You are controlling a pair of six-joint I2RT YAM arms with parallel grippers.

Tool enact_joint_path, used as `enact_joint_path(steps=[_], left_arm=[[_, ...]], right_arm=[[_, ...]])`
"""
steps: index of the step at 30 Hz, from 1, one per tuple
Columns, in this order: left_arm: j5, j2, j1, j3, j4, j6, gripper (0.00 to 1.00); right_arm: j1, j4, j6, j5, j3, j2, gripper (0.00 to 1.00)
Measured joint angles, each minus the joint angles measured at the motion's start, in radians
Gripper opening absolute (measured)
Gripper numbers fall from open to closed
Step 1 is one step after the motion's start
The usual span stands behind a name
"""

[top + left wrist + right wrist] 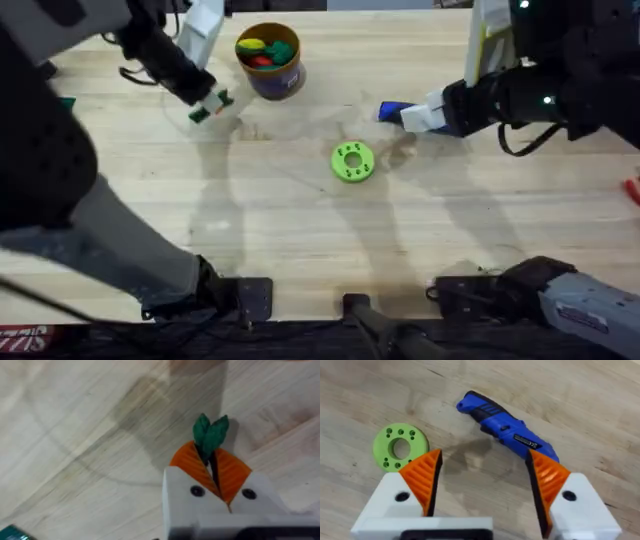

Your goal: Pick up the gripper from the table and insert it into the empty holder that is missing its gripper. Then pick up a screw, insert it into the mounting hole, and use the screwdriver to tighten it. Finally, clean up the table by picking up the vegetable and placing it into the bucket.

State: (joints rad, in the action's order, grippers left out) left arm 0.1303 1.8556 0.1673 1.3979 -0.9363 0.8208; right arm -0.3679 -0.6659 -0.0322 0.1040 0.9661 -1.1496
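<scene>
Up close in the left wrist view, the left gripper (212,467) is pinching the vegetable (210,434), orange ribbed pads (190,462) pressed together on its base, dark green leaves sticking out past the fingertips. It is hanging over bare wooden table (75,435), apart from the surface as far as the shadow suggests.

Right wrist view: right gripper (482,472) is sitting with fingers spread wide, nothing between them. Blue screwdriver (507,430) is lying flat on the table just beyond the pads, angled, its handle end nearest one finger; whether that pad is touching it cannot be told. Lime-green ring (400,447) is lying flat beyond the other finger, well apart from the screwdriver.

Overhead, near to far: arm bases are sitting at the near edge, then open table (300,240). Ring (352,161) is lying near the middle. Beyond it to the right, the right gripper (415,116) is reaching in from the right side, with the screwdriver (390,111) at its tip. On the left, the left gripper (210,108) is holding the green vegetable (200,115), short of and to the left of the bucket (272,80). Bucket is standing upright at the far middle, already holding red, yellow and green toy pieces (265,50).
</scene>
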Motion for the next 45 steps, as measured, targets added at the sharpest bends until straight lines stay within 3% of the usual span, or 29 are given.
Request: enact_joint_path(steps=[6,11,15,19,20,23,28,35,36,38,42,45], left_arm=[[0.014,-0.195,-0.015,0.023,0.005,-0.006,0.026],[0.137,-0.281,-0.019,0.032,0.033,-0.059,0.026],[0.248,-0.267,-0.043,0.032,0.123,-0.171,0.026],[0.305,-0.23,-0.087,0.032,0.248,-0.308,0.026],[0.326,-0.194,-0.132,0.032,0.337,-0.418,0.026],[0.328,-0.161,-0.175,0.032,0.371,-0.484,0.025],[0.271,-0.106,-0.231,0.032,0.375,-0.537,0.026],[0.216,-0.074,-0.23,0.032,0.387,-0.595,0.025],[0.213,-0.075,-0.229,0.032,0.388,-0.597,0.076],[0.21,-0.075,-0.228,0.032,0.386,-0.605,0.326],[0.209,-0.075,-0.228,0.032,0.384,-0.617,0.921],[0.21,-0.076,-0.228,0.032,0.383,-0.619,0.985]], right_arm=[[0.0,0.0,0.0,0.0,0.0,0.0,0.955],[0.0,0.0,0.0,0.0,0.0,0.0,0.955],[0.0,0.0,0.0,0.0,0.0,0.0,0.955],[0.0,0.0,0.0,0.0,0.0,0.0,0.955],[0.0,0.0,0.0,0.0,0.0,0.0,0.955],[0.0,0.0,0.0,0.0,0.0,0.0,0.955],[0.0,0.0,0.0,0.0,0.0,0.0,0.955],[0.0,0.0,0.0,0.0,0.0,0.0,0.955],[0.0,0.0,0.0,0.0,0.0,0.0,0.955],[0.0,0.0,0.0,0.0,0.0,0.0,0.955],[0.0,0.0,0.0,0.0,0.0,0.0,0.955],[0.0,0.009,0.0,0.0,0.0,0.0,0.955]])
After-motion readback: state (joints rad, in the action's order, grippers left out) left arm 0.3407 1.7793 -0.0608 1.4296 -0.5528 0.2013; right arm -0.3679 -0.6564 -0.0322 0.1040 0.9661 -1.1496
